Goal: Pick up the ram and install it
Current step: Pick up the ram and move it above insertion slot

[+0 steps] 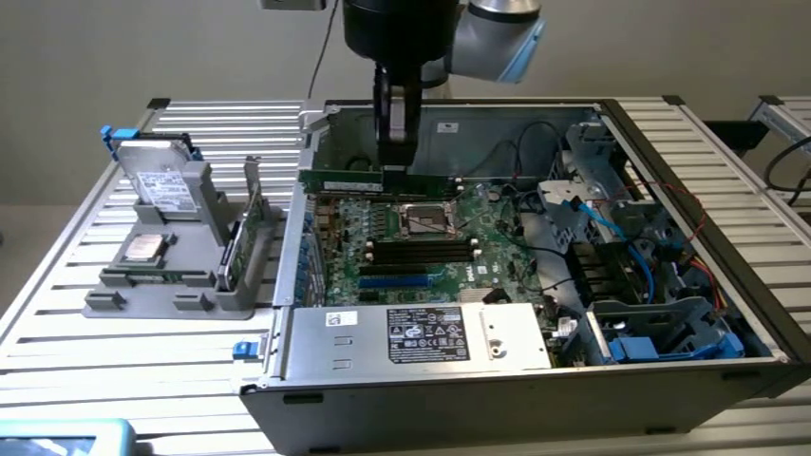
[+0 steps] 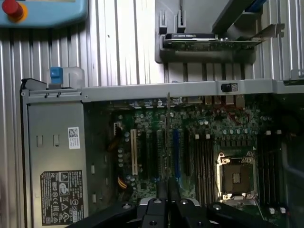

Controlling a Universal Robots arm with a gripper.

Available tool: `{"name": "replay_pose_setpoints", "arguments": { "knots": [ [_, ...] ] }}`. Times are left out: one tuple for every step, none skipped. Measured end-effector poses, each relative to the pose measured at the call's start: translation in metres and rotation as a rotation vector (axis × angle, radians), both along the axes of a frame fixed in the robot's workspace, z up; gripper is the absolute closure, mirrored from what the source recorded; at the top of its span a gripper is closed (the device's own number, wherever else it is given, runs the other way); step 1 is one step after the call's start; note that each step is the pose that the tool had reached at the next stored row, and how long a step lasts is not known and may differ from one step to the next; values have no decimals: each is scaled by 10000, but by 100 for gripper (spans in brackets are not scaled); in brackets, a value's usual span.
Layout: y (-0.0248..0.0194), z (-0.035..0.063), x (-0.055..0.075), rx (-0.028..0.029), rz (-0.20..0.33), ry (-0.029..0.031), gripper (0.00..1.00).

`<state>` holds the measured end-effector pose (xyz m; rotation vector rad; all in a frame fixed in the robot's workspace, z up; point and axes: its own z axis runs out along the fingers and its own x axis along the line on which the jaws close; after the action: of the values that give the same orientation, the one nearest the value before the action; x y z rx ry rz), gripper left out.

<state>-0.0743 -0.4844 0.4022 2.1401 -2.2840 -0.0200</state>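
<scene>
The arm's gripper [image 1: 397, 163] is closed down tight on the ram [image 1: 361, 178], fingers pinching its flat faces from above. So the pick-up looks done, and I'd say the carry to the board is the step in hand. The stick hangs in the air inside the open computer case [image 1: 380, 385], above the motherboard [image 1: 497, 237] towards its far side, and touches nothing but the fingers. It stands on its thin edge with its long axis level, running along the exterior view's left and right. A longer piece juts out towards that view's left than to the right of the grip. That looks roughly parallel to the long black slots [image 1: 419, 251], which lie on the nearer side of the processor socket [image 1: 427, 218]. From the wrist view the ram [image 2: 167, 137] is a thin line running straight out from the gripper [image 2: 165, 190]. Seating it, I reckon, calls for its lower edge to sit squarely over one slot before any push down.
</scene>
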Motion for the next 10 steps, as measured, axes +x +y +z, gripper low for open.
{"name": "replay_pose_setpoints", "arguments": {
  "knots": [
    [5,-1,45,-1,1,1,87],
    [9,-3,90,-1,1,0,87],
    [17,-6,132,-3,1,1,87],
    [34,-11,171,-13,1,0,87],
    [60,-18,200,-34,1,1,87],
    [88,-24,228,-53,1,1,87],
    [112,-28,260,-65,1,1,87],
    [131,-32,287,-69,1,0,87],
    [151,-34,312,-69,1,0,87],
    [168,-36,331,-71,2,0,87]
  ]
}}
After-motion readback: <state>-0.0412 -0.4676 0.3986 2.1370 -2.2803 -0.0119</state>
